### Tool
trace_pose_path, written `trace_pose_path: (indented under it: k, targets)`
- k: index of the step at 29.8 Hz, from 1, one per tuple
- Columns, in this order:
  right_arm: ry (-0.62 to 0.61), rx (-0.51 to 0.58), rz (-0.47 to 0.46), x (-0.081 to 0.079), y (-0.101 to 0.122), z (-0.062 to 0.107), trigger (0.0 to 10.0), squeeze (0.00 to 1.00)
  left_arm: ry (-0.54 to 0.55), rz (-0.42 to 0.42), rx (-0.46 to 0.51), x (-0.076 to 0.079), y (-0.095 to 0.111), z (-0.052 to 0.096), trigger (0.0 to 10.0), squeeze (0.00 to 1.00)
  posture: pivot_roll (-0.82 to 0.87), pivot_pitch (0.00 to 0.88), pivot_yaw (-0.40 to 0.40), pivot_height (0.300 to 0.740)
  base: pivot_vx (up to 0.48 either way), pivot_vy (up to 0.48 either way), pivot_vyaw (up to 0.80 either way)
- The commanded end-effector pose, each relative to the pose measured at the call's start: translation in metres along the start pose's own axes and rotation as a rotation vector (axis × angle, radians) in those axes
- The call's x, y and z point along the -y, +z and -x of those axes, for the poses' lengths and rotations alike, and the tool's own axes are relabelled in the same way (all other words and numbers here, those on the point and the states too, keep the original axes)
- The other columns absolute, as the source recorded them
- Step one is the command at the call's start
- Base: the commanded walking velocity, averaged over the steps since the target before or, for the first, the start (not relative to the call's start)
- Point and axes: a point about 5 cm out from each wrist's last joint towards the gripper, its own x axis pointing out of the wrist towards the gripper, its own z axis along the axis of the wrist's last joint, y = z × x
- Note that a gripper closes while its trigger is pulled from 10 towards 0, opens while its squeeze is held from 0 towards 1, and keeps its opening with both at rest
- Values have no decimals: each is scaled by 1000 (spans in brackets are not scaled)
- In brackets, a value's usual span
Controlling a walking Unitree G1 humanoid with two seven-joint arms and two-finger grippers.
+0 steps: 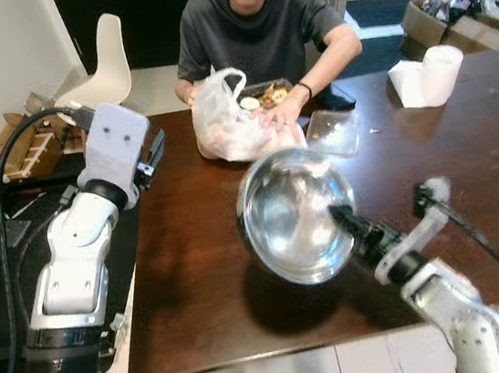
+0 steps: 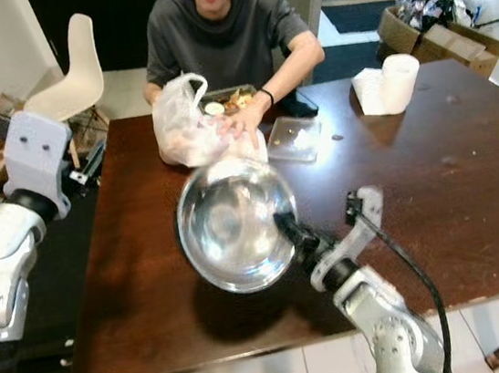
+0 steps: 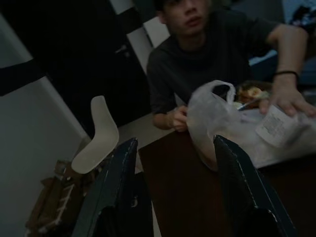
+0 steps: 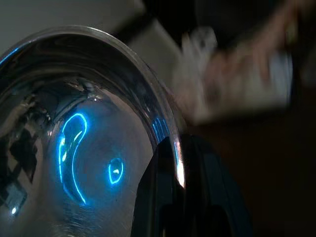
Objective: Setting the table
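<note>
While gripped, bowl point(image 1: 295, 215) tilted camera-ward.

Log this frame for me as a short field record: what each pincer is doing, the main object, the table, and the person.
right pincer: shut on the rim of the steel bowl, held tilted above the table
left pincer: open, empty, raised at the table's left edge
table: dark wood; carries a white plastic bag, a clear lid, a paper roll
person: seated at the far side, one hand on the bag beside a food container
</note>
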Motion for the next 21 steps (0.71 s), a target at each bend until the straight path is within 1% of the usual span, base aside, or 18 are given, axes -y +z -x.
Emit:
trace_pose_path:
  k: [1, 3, 4, 5, 6, 7, 8, 9, 11, 19, 21]
  targets:
    - [21, 96, 11, -11, 15, -1, 0, 0, 55, 41, -45, -6, -10, 2, 10000, 0, -96, 0, 103, 740, 0, 0, 0]
    - [13, 139, 34, -19, 21, -1, 0, 0, 106, 93, -80, -8, -16, 5, 10000, 0, -96, 0, 103, 740, 0, 0, 0]
    - [13, 139, 34, -19, 21, -1, 0, 0, 106, 93, -80, -8, -16, 5, 10000, 0, -96, 0, 103, 740, 0, 0, 0]
    - [-17, 145, 72, -19, 21, -1, 0, 0, 119, 130, -110, -7, -22, 8, 10000, 0, -98, 0, 99, 740, 0, 0, 0]
    - [-45, 136, 118, -19, 19, 0, 0, 0, 105, 131, -132, -2, -28, 13, 10000, 0, -104, 0, 100, 740, 0, 0, 0]
    - [-66, 123, 157, -20, 16, 0, 10000, 0, 85, 148, -156, 5, -35, 19, 10000, 0, -104, 0, 100, 740, 0, 0, 0]
    - [-66, 123, 157, -20, 16, 0, 10000, 0, 85, 148, -156, 5, -35, 19, 10000, 0, -104, 0, 100, 740, 0, 0, 0]
    - [-98, 108, 206, -20, 12, 1, 10000, 0, 65, 162, -173, 12, -39, 25, 10000, 0, -108, 0, 98, 740, 0, 0, 0]
    - [-140, 102, 260, -20, 9, 1, 10000, 0, 46, 191, -190, 22, -43, 31, 10000, 0, -109, 0, 97, 740, 0, 0, 0]
    - [-140, 102, 260, -20, 9, 1, 10000, 0, 46, 191, -190, 22, -43, 31, 10000, 0, -109, 0, 97, 740, 0, 0, 0]
    - [-210, 103, 339, -12, 11, -1, 10000, 0, 38, 228, -200, 34, -44, 37, 10000, 0, -102, 0, 85, 740, 0, 0, 0]
